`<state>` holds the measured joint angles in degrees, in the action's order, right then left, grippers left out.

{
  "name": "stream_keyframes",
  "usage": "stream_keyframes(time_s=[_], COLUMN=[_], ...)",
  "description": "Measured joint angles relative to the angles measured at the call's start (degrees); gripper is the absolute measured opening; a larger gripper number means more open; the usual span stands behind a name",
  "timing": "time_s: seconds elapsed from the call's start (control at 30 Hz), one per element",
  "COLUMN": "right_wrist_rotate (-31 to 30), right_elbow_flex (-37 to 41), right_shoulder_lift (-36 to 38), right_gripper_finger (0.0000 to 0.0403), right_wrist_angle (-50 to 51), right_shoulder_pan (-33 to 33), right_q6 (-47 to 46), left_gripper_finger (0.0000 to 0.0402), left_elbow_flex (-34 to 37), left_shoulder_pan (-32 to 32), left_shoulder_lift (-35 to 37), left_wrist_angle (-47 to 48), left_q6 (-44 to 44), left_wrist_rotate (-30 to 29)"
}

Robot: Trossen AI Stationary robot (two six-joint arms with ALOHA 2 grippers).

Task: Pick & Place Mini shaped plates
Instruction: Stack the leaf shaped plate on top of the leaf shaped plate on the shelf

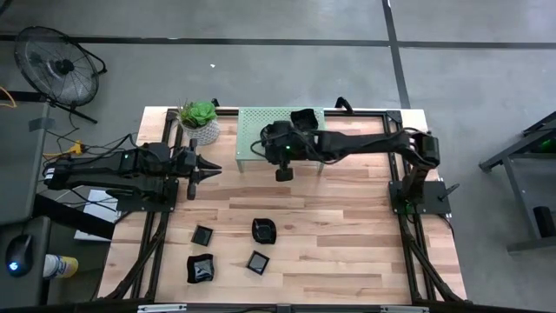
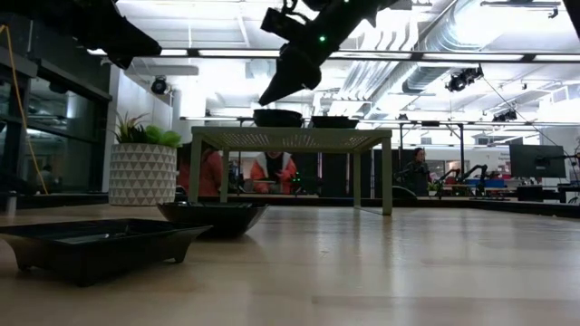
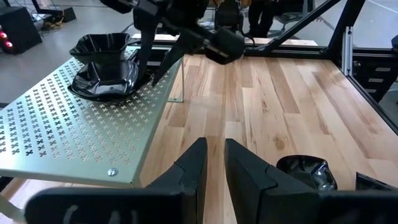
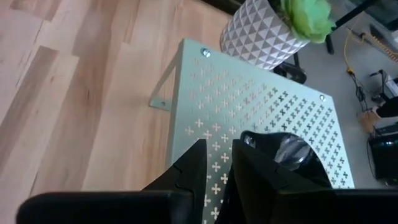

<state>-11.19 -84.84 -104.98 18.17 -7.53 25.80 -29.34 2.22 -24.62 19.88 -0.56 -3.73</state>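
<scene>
Wooden planks make the table (image 1: 347, 235), and on its far side stands a pale green perforated shelf (image 1: 252, 126) on short legs, which serves as the landmark. To the left of the shelf, just beside it, a green plant in a white patterned pot (image 1: 201, 122) is standing. The left gripper (image 1: 211, 169) hangs over the wood to the left of the shelf and a little nearer than it, with its tips pointing toward the shelf; its fingers are close together with only a thin gap, and they hold nothing. The right gripper (image 1: 282, 174) is above the near edge of the shelf, raised in the air, its fingers also nearly together and empty. On the right part of the shelf two black mini plates (image 3: 104, 65) sit side by side. Four more black plates lie on the table well in front of the shelf: a small square one (image 1: 202, 235), a larger one (image 1: 201, 268), a wavy one (image 1: 264, 230) and a small square one (image 1: 257, 262).
</scene>
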Motion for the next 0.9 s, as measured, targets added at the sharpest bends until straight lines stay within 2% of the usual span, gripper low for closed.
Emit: stream_keyframes(time_s=[0.23, 0.6, 0.73, 0.9], right_wrist_rotate=[-3.1, -0.7, 0.2, -1.9], right_elbow_flex=[-3.8, -4.0, -4.0, -4.0], right_shoulder_lift=[-2.0, -2.0, -2.0, -2.0], right_gripper_finger=[0.0071, 0.0075, 0.0096, 0.0133], right_wrist_angle=[3.6, 3.9, 4.1, 4.7], right_shoulder_pan=[0.0, -0.2, -0.4, -0.8], right_q6=[0.0, -0.7, -1.1, -2.9], left_gripper_finger=[0.0053, 0.0053, 0.0053, 0.0053], left_elbow_flex=[0.0, 0.0, 0.0, 0.0], left_shoulder_pan=[0.0, 0.0, 0.0, 0.0], left_shoulder_lift=[0.0, 0.0, 0.0, 0.0], left_wrist_angle=[0.0, 0.3, 0.8, 0.9], left_q6=[0.0, 0.0, 0.0, 0.0], left_wrist_rotate=[0.0, 0.0, 0.0, 0.1])
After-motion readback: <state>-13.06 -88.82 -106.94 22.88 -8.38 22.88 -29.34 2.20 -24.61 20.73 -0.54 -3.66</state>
